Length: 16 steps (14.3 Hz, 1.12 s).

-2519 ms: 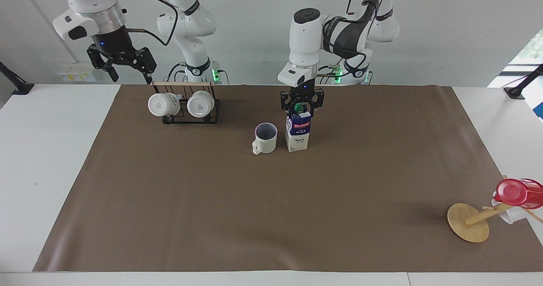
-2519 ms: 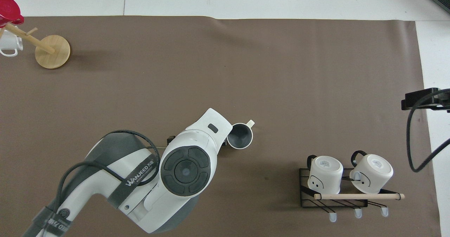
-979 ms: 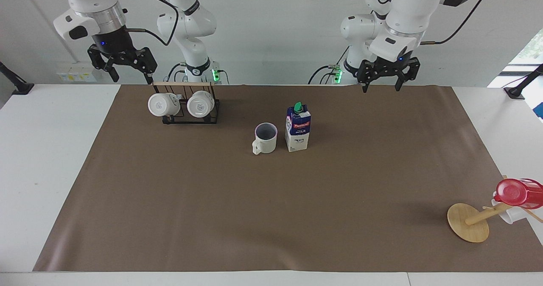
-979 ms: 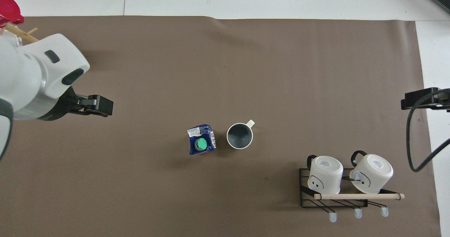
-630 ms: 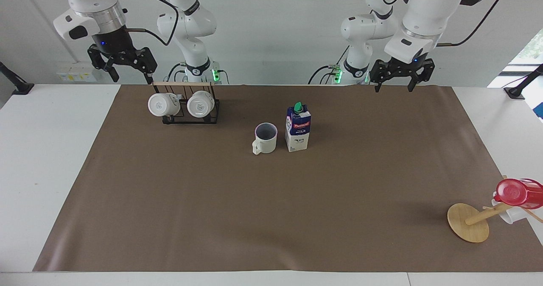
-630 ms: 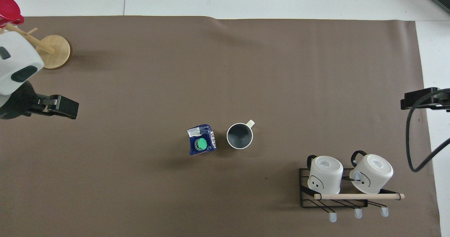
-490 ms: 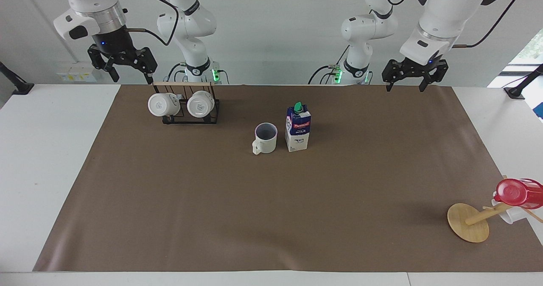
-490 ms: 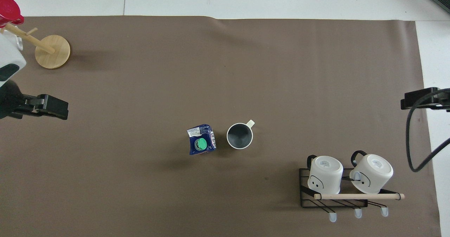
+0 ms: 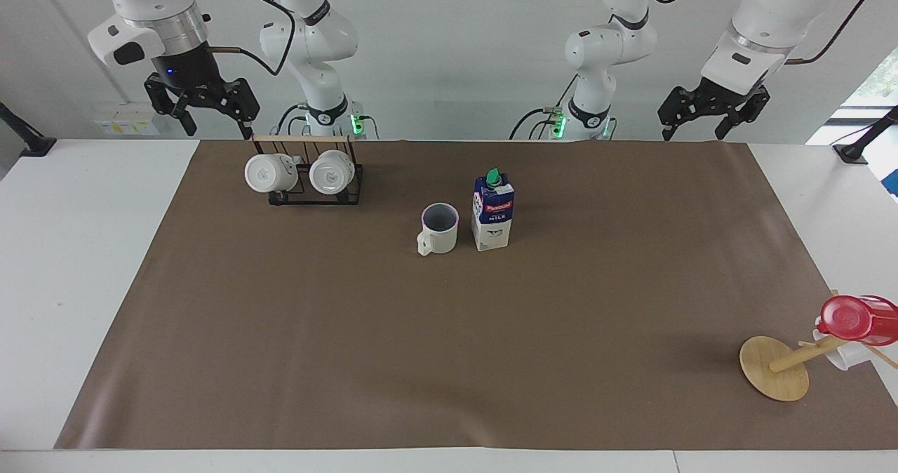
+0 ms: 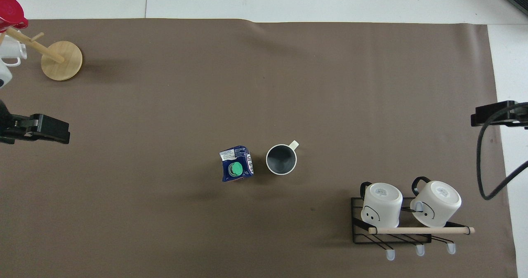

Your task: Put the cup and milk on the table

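The cream-white cup [image 9: 440, 229] [image 10: 281, 159] stands upright on the brown sheet of the table [image 9: 449, 347] [image 10: 264, 84], its handle turned away from the robots. Close beside it, toward the left arm's end, the blue and white milk [image 9: 492, 212] [image 10: 236, 168] carton stands upright with its green cap on top. Nothing touches either one. My left gripper [image 9: 692, 135] hangs open and empty in the air over the sheet toward the left arm's end. My right gripper [image 9: 217, 130] waits open and empty above the table edge by the mug rack.
A black wire rack [image 9: 309, 192] [image 10: 392, 232] holding two white mugs sits near the right arm's base. A wooden mug tree [image 9: 775, 368] [image 10: 62, 55] with a red cup [image 9: 857, 317] [image 10: 10, 12] stands at the corner farthest from the robots, at the left arm's end.
My left gripper let go of the milk, rose and swung away toward the left arm's end of the table. The cup, the milk and the right arm have not moved.
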Available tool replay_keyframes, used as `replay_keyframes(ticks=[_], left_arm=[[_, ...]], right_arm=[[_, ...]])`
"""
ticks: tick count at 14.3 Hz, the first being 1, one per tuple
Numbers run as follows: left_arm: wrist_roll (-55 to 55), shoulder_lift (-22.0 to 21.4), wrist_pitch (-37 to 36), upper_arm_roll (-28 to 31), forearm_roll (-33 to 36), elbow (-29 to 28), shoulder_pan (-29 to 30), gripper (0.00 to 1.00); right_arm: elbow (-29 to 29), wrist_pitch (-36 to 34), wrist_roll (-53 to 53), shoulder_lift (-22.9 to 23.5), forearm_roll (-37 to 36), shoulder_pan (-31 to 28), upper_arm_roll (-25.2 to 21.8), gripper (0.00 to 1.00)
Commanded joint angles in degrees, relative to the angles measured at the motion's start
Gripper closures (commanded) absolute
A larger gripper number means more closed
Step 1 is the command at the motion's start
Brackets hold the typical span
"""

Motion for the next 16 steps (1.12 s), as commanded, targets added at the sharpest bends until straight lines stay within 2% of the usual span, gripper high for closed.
replay_keyframes(ticks=[1, 6, 10, 16], left_arm=[[0.5, -0.6, -0.8, 0.0, -0.9, 0.2, 0.9, 0.0], [0.6, -0.6, -0.9, 0.8, -1.5, -0.2, 0.4, 0.0], [0.3, -0.6, -0.9, 0.9, -4.8, -0.2, 0.5, 0.0], [0.3, -0.6, -0.9, 0.9, -4.8, -0.2, 0.6, 0.0]], right_arm=[[0.0, 0.5, -1.6, -0.1, 1.2, -0.8, 0.2, 0.0], [0.1, 0.6, -1.7, -0.1, 1.2, -0.8, 0.2, 0.0], [0.1, 0.4, -1.7, -0.1, 1.3, -0.8, 0.1, 0.0], [-0.1, 0.6, -1.7, -0.2, 1.2, -1.0, 0.0, 0.0]])
